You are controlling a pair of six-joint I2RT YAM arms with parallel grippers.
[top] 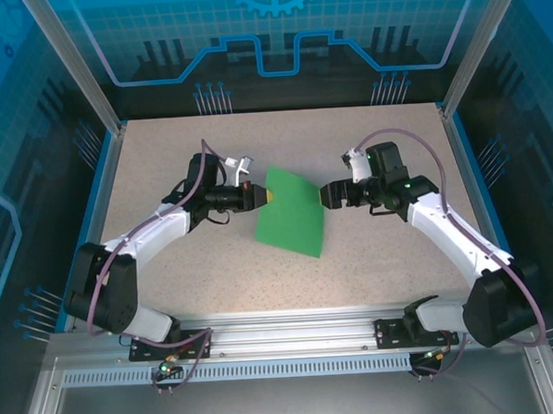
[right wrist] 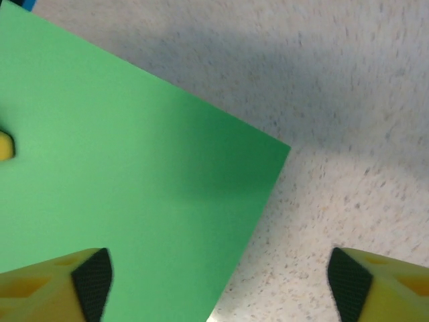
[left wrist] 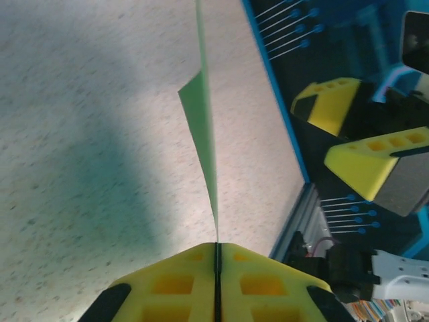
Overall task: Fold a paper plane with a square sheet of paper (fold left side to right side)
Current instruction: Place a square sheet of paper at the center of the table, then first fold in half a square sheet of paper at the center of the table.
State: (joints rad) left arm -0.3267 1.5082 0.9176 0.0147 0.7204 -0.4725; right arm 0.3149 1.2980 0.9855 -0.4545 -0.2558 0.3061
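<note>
- Square sheet of paper [top: 291, 223]: bright green, at mid-table [top: 382, 276], between my two grippers.
- Left gripper [top: 262, 197]: my jaws are closed tight on the sheet's left edge, and the left wrist view shows the sheet edge-on.
- Right gripper [top: 328, 195]: my jaws are spread wide at the sheet's right edge, gripping nothing.

The square sheet of paper [top: 291, 215] between left tool [top: 264, 196] and right tool [top: 324, 195]
</note>
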